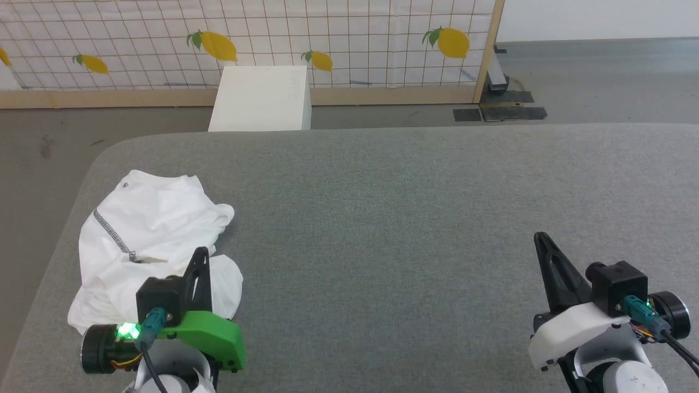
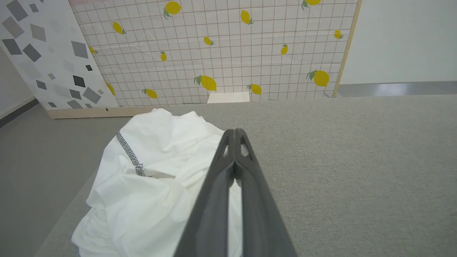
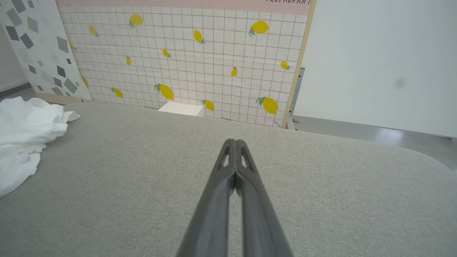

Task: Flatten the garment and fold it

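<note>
The garment (image 1: 147, 229), a white T-shirt with a dark zigzag seam, lies crumpled near the left edge of the grey table (image 1: 409, 218). In the left wrist view the garment (image 2: 150, 178) bunches below and left of my fingers. My left gripper (image 1: 202, 252) hovers over the garment's near right part, shut with nothing between its fingers (image 2: 234, 132). My right gripper (image 1: 540, 237) is shut and empty above bare table at the lower right, far from the cloth. In the right wrist view the garment (image 3: 25, 132) shows at the left edge, well apart from that gripper (image 3: 234, 141).
A rigid white box (image 1: 262, 98) stands on the floor beyond the table's far edge, before a lemon-print grid screen (image 1: 327, 38). The table's rounded left corner (image 1: 104, 158) lies close to the garment. Grey floor surrounds the table.
</note>
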### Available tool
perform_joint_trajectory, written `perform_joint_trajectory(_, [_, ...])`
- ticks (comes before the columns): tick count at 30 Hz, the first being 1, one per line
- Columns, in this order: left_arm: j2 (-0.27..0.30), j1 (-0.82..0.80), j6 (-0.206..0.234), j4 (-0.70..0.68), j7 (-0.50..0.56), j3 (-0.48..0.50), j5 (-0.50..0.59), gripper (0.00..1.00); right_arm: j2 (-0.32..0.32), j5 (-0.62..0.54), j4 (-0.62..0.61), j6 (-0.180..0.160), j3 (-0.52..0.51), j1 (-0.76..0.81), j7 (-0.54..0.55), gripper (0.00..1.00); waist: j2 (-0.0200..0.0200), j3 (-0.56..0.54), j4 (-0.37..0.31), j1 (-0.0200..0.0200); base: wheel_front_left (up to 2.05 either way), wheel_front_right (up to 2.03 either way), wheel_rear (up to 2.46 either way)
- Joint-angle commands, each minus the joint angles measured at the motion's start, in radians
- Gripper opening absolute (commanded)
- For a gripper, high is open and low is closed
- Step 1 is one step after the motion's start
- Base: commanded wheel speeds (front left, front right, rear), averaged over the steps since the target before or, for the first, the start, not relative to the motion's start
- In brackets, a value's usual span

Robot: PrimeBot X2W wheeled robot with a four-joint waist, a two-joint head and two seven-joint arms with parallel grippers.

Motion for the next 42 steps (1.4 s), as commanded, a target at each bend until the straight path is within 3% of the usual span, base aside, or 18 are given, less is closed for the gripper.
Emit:
perform_joint_trajectory(1, [-0.004,0.011,-0.001,-0.002,0.001,0.003,0.013,0.0,0.0,-0.007,-0.005,-0.001,0.001,0.014,0.0,0.0,0.0,0.0,0.0,0.0,0.0,0.0,0.0])
perform_joint_trajectory(10, [-0.004,0.011,-0.001,-0.002,0.001,0.003,0.013,0.0,0.0,-0.007,-0.005,-0.001,0.001,0.014,0.0,0.0,0.0,0.0,0.0,0.0,0.0,0.0,0.0])
perform_joint_trajectory(11, [0.0,0.0,0.0,0.0,0.0,0.0,0.0,1.0,0.0,0.0,0.0,0.0,0.0,0.0,0.0,1.0,0.0,0.0,0.0,0.0,0.0,0.0,0.0])
perform_joint_trajectory(32, [0.0,0.003,0.008,0.022,-0.037,-0.019,-0.037,1.0,0.0,0.051,0.04,0.0,-0.003,0.005,-0.037,1.0,0.0,-0.001,0.004,0.0,0.0,0.0,0.0])
perform_joint_trajectory(42, [-0.001,0.012,0.015,0.025,-0.057,-0.014,-0.053,1.0,0.0,0.074,0.059,0.0,-0.001,0.007,-0.057,1.0,0.0,-0.002,0.041,0.0,0.0,0.0,0.0])
